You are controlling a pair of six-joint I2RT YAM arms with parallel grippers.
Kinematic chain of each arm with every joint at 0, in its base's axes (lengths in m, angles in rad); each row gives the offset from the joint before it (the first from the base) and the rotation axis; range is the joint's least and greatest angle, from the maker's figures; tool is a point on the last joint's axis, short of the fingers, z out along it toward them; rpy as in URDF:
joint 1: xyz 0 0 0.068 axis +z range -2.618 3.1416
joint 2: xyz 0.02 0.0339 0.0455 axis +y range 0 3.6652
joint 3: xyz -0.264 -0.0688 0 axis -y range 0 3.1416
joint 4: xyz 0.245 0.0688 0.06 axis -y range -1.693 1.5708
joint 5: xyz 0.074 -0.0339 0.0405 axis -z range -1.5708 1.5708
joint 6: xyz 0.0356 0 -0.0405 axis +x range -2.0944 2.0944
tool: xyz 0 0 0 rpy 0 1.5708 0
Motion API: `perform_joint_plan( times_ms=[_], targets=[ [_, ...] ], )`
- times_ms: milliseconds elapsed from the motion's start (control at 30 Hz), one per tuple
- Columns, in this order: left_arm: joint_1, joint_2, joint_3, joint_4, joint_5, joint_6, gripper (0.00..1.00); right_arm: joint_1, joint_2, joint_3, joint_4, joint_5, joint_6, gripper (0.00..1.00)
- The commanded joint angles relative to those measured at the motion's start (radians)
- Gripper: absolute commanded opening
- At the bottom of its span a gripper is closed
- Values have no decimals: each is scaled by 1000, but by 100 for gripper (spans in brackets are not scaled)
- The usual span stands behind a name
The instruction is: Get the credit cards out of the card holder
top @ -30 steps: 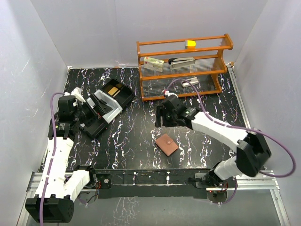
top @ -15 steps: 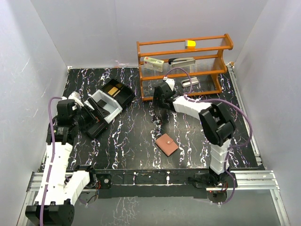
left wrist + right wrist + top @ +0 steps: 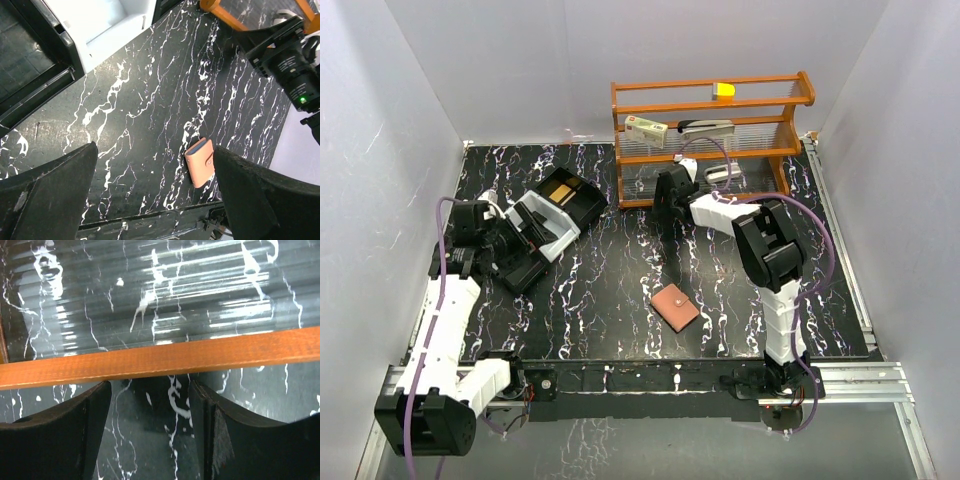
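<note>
The salmon-pink card holder (image 3: pixel 675 306) lies folded shut on the black marble table, snap tab fastened, a thin blue edge showing along its side (image 3: pixel 199 162). No credit cards are in view outside it. My left gripper (image 3: pixel 508 243) hovers at the left by the black tray, far from the card holder, wide open and empty (image 3: pixel 155 165). My right gripper (image 3: pixel 667 198) is at the back, right against the orange rack's bottom rail (image 3: pixel 160 360), its jaws open with only table between them (image 3: pixel 150 395).
A black three-part tray (image 3: pixel 582 207) with a white insert sits at the back left, a flat yellow-brown piece (image 3: pixel 560 190) in its far compartment. The orange rack (image 3: pixel 712 92) at the back holds a white-and-red box, a stapler and a yellow block.
The right arm has folded back from over the table's middle to the rack's front rail. Its jaws narrowed slightly. The left arm shifted a little; the card holder has not moved.
</note>
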Motion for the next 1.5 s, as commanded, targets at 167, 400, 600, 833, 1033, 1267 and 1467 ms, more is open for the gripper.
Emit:
perform_joint_plan(
  times_ms=[167,400,600,833,1033,1267,1467],
  targets=[
    [-1,114,60,66,-33,37,99,-69,76,118,78,6,-57,62],
    [0,275,155,23,-178,68,99,-93,97,140,5,-27,-77,62],
    [0,395,184,8,-331,40,96,-92,-35,44,27,-155,-57,64],
    [0,508,197,-22,-416,21,93,-93,-211,-95,15,-323,-22,65],
    [0,560,194,12,-422,30,85,-93,-353,-262,30,-485,24,65],
    [0,660,249,14,-404,43,67,-92,-530,-410,2,-536,36,65],
    [0,687,266,13,-401,48,57,-91,-650,-512,-32,-564,46,66]
  ],
)
